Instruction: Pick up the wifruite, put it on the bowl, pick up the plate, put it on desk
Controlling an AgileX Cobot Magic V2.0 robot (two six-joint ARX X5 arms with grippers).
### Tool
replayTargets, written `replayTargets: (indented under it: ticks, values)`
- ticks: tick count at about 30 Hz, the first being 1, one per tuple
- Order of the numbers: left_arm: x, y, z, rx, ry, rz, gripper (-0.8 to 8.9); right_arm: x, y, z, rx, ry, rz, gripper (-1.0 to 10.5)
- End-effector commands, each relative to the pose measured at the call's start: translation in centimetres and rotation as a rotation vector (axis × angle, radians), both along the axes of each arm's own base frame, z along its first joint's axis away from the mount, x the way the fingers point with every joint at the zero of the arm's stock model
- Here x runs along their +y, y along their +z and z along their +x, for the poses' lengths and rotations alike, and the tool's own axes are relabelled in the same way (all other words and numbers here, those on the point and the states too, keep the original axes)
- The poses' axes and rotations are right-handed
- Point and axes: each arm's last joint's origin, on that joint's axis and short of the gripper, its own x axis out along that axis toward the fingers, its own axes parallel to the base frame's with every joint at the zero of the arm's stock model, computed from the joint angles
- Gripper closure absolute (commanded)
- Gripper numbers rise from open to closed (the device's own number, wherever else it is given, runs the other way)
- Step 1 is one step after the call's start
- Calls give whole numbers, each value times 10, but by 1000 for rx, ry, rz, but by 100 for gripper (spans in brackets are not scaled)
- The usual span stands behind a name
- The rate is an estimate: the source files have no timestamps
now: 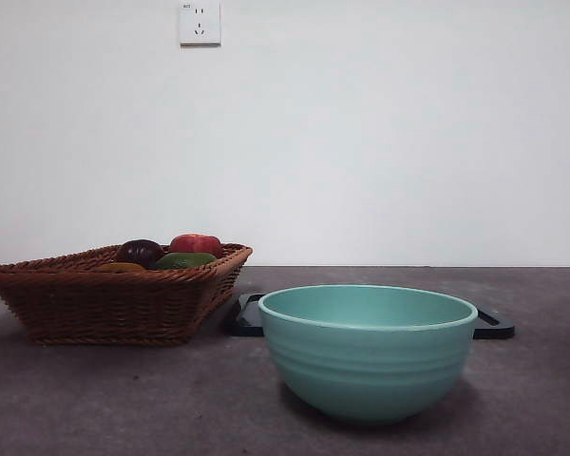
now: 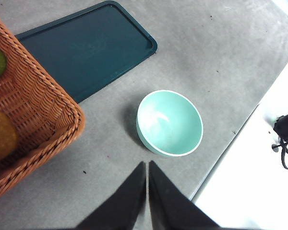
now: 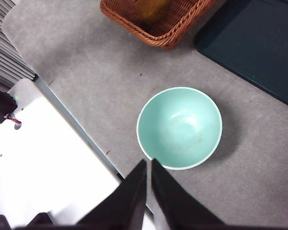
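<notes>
The teal-green bowl (image 1: 368, 351) stands empty on the grey desk (image 1: 123, 399), near the front. It also shows in the left wrist view as the bowl (image 2: 169, 123) and in the right wrist view as the bowl (image 3: 179, 127). Fruit lies in the wicker basket (image 1: 104, 304): a dark purple one (image 1: 140, 253), a red one (image 1: 197, 244) and a green one (image 1: 185, 259). A brownish fruit (image 2: 0, 136) lies there too; which is the wifruite I cannot tell. No plate shows. My left gripper (image 2: 147, 165) and right gripper (image 3: 149, 163) hang high over the desk, both shut and empty.
A dark flat rectangular tray (image 1: 247, 318) lies behind the bowl, beside the basket, with nothing on it. The desk's edge (image 2: 230, 143) runs close to the bowl, with a white surface (image 3: 53, 158) beyond. A wall socket (image 1: 199, 24) sits high on the white wall.
</notes>
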Motion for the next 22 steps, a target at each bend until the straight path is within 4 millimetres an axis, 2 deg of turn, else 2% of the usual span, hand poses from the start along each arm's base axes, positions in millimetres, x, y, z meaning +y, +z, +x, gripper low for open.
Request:
replayTargets:
  ticks: [1,9,13,17,22]
  values:
    - [-1,7,2,-28,-10,-10,806,2,4,0,-21,14,6,942]
    - [-1,7,0,-31,-10,-12,806,2,4,0,-21,14,6,942]
    - [4,16,-7,-104,0,-36,806,2,4,0,-21,14,7,942]
    - [20,34,-16,-333,66,-66,806,2,4,0,-21,14,6,942]
    - [48,59,-33,-666,328,-63,806,2,4,0,-21,14,7,942]
